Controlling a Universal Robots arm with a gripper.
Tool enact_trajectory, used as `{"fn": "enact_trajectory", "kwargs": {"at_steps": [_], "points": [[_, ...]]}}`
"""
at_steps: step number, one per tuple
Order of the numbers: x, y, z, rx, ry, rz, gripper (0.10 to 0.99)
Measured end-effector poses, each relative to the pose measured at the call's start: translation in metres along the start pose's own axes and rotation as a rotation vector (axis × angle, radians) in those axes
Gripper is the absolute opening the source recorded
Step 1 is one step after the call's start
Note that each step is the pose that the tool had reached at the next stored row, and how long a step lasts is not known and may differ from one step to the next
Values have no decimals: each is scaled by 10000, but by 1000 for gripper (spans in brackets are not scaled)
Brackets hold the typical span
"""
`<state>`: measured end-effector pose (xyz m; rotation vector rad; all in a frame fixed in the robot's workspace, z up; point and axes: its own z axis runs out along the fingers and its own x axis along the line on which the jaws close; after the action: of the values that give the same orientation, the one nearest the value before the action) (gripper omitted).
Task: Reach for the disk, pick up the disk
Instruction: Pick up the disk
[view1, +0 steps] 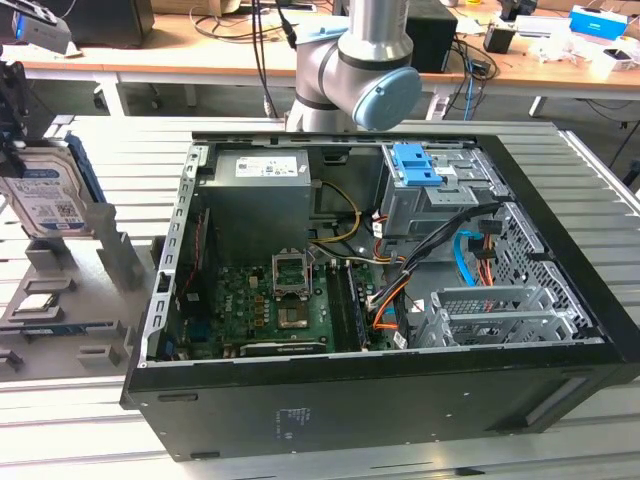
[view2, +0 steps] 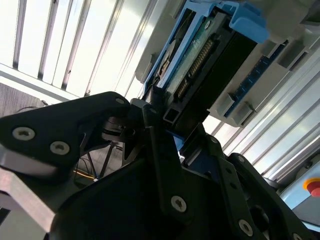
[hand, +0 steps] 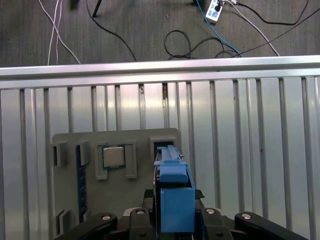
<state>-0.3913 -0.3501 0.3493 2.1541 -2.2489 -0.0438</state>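
The disk (view1: 45, 195) stands on edge over the grey holder plate (view1: 105, 250) at the exterior view's left, its white-and-blue label facing the camera. My gripper (view1: 14, 135) comes down on it from above. In the second wrist view the black fingers (view2: 156, 125) clamp the disk's (view2: 210, 55) edge by its connector end. In the first wrist view the disk's blue rail bracket (hand: 175, 195) sits tight between the jaws of the gripper (hand: 175, 212). Whether the disk still sits in its slot I cannot tell.
The holder plate (hand: 125, 137) also carries a processor chip (hand: 114, 156) and lies on a slatted metal table (hand: 250, 150). An open computer case (view1: 400, 390) with a blue latch (view1: 415, 165) on its drive cage stands to the exterior view's right. Cables lie on the floor (hand: 190, 40).
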Motion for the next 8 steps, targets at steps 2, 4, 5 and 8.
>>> {"fn": "enact_trajectory", "kwargs": {"at_steps": [2, 4, 5, 8], "points": [[-1, -1, -16, 0, 0, 0, 369], [-4, -2, -49, -1, 0, 1, 369], [-5, -2, -59, -1, 0, 1, 369], [-7, -4, -101, -1, 0, 1, 369]]}}
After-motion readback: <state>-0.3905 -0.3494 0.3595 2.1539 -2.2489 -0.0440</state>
